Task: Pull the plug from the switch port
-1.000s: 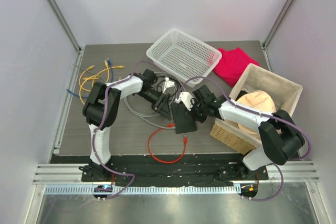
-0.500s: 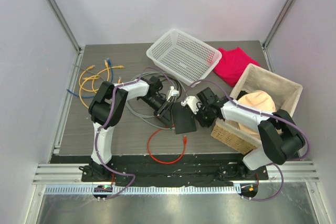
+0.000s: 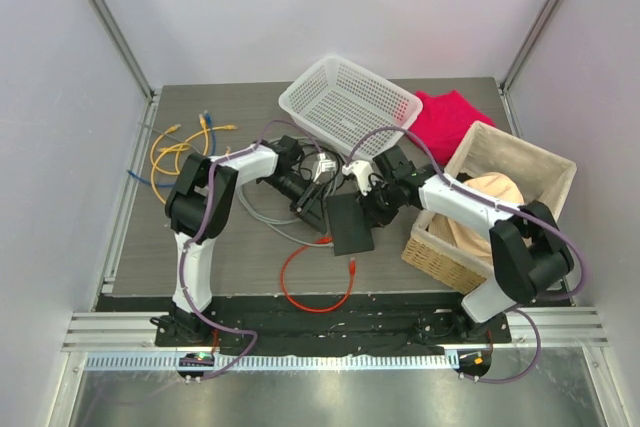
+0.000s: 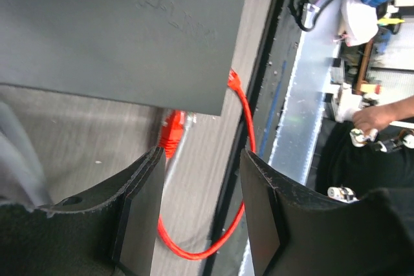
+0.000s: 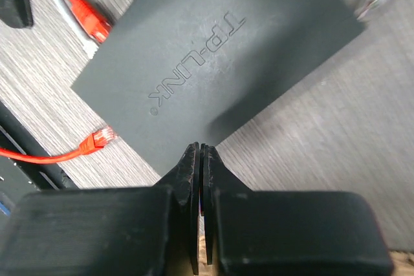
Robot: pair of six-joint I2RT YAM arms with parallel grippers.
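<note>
From above, the switch (image 3: pixel 350 225) lies flat on the grey table at the centre of the frame, with the left gripper (image 3: pixel 315 209) at its left side and the right gripper (image 3: pixel 368 212) at its right edge. An orange cable (image 3: pixel 312 287) loops below it. In the left wrist view the fingers (image 4: pixel 139 218) stand spread and hold nothing. The orange plug (image 4: pixel 171 135) sits ahead of the gap between them, seated in the switch's lower edge beside a grey lead (image 4: pixel 185 123). In the right wrist view the jaws are pressed together at the lettered casing's near edge, and I cannot tell whether they touch it. The thin plastic box looks light and likely to slide, so it needs bracing. The plug is small and rigid and its cable limp, so grip the plug body, not the cord.
</note>
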